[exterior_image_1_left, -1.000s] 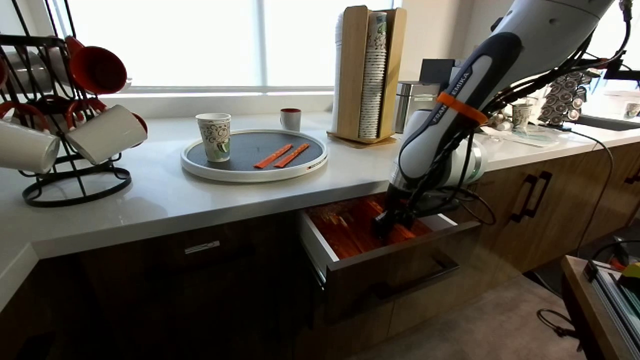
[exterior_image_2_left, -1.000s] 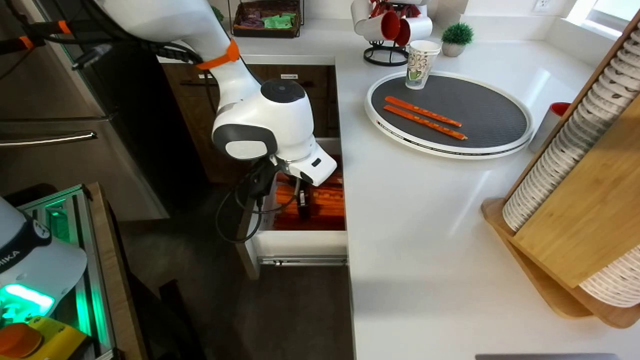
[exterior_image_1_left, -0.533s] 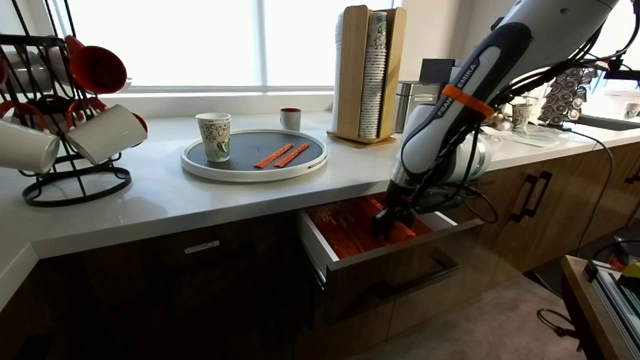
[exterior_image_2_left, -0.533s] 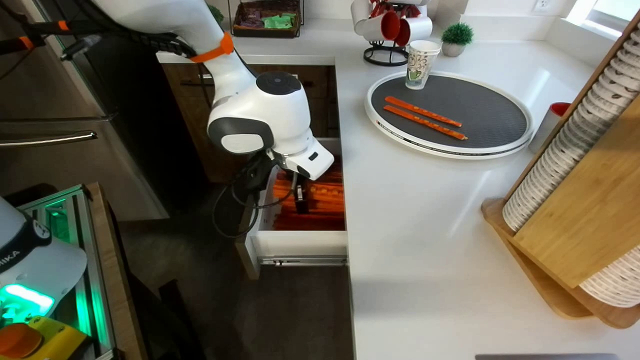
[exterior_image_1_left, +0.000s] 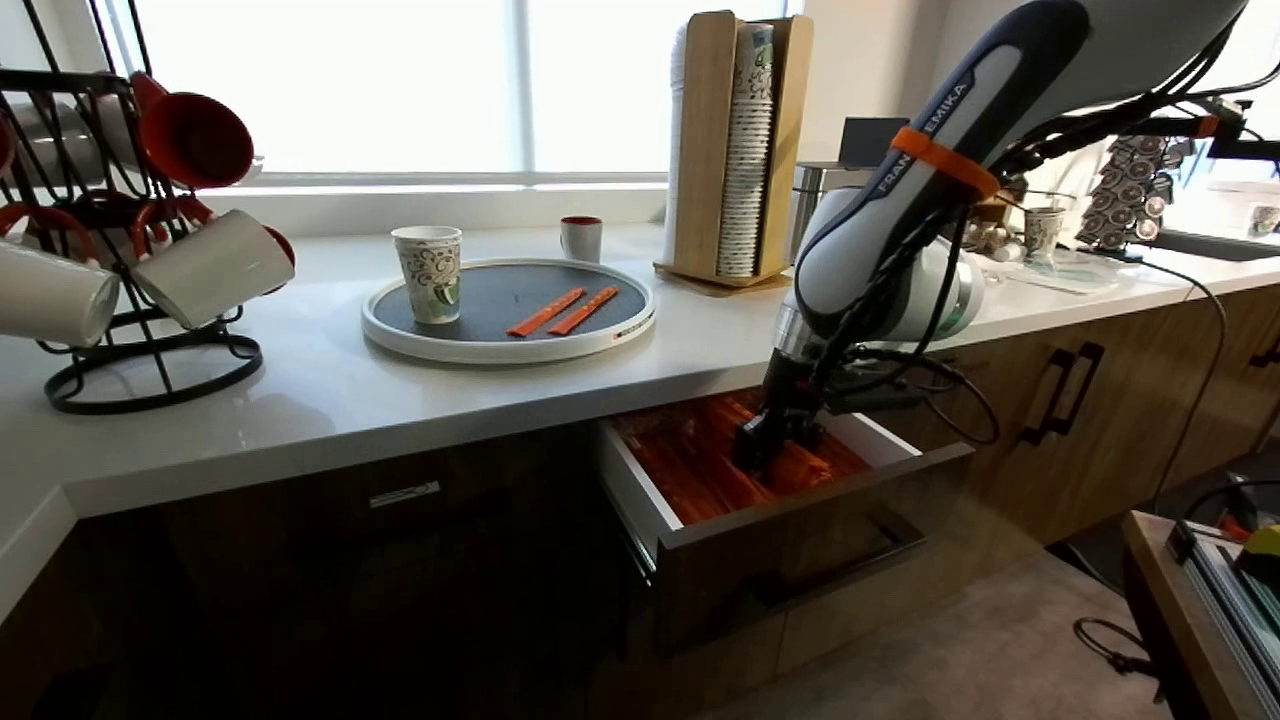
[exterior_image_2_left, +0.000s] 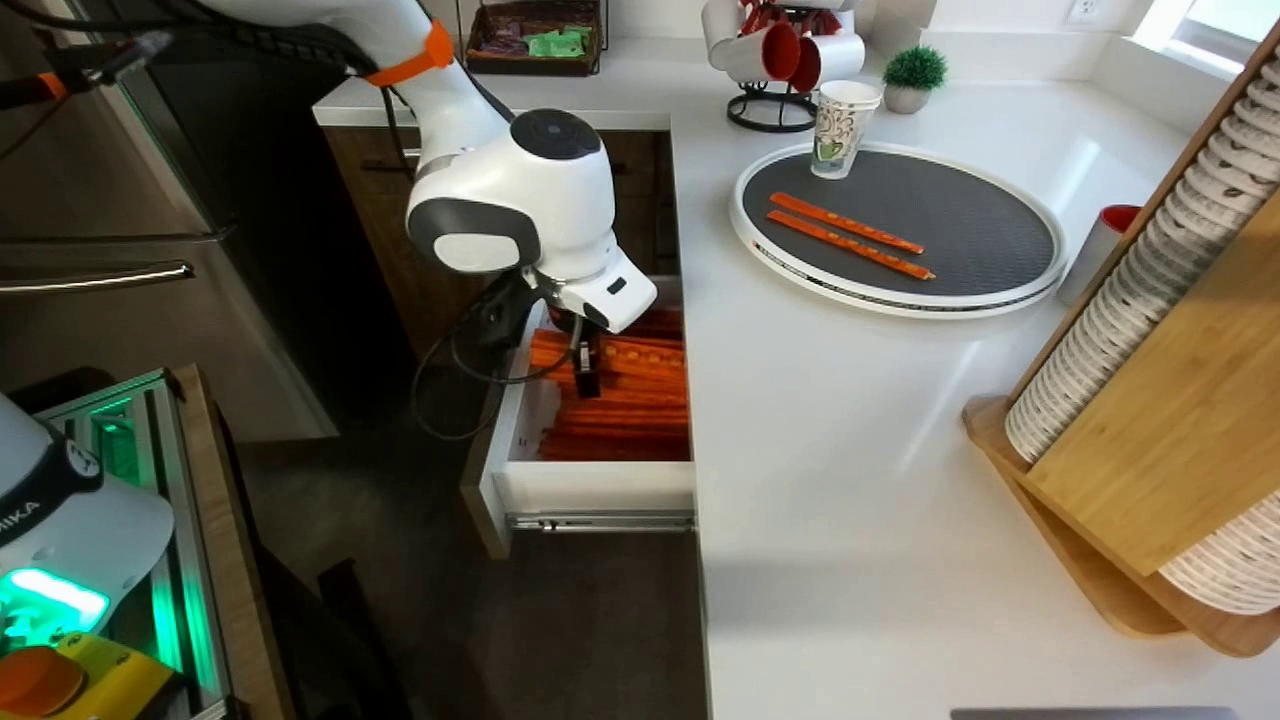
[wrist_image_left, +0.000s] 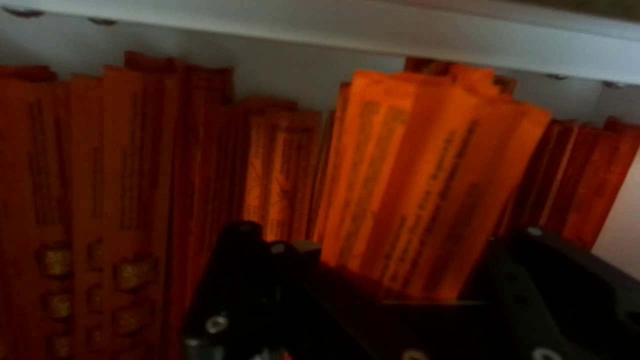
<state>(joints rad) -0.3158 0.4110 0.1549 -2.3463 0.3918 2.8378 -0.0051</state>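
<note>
Orange packets (wrist_image_left: 420, 190): bundle seen tipped up at front edge of drawer (exterior_image_2_left: 600, 487); gripper (exterior_image_1_left: 778, 453) narrow, bundle apparently pinched, contact itself hidden; outer packets could be shed if only middle is gripped, whole bundle snagged by neighbouring packets (wrist_image_left: 130, 150); drawer's front wall close by, rear overhung by front edge of counter (exterior_image_2_left: 830, 480); up there, tray (exterior_image_2_left: 950, 210) occupied by two loose packets (exterior_image_2_left: 848, 224) and cup (exterior_image_2_left: 842, 130) near rim; cup dispenser (exterior_image_1_left: 697, 150) stood apart

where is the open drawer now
In an exterior view, the open drawer is right of centre, just below the counter, with orange packets and the gripper inside.
</note>
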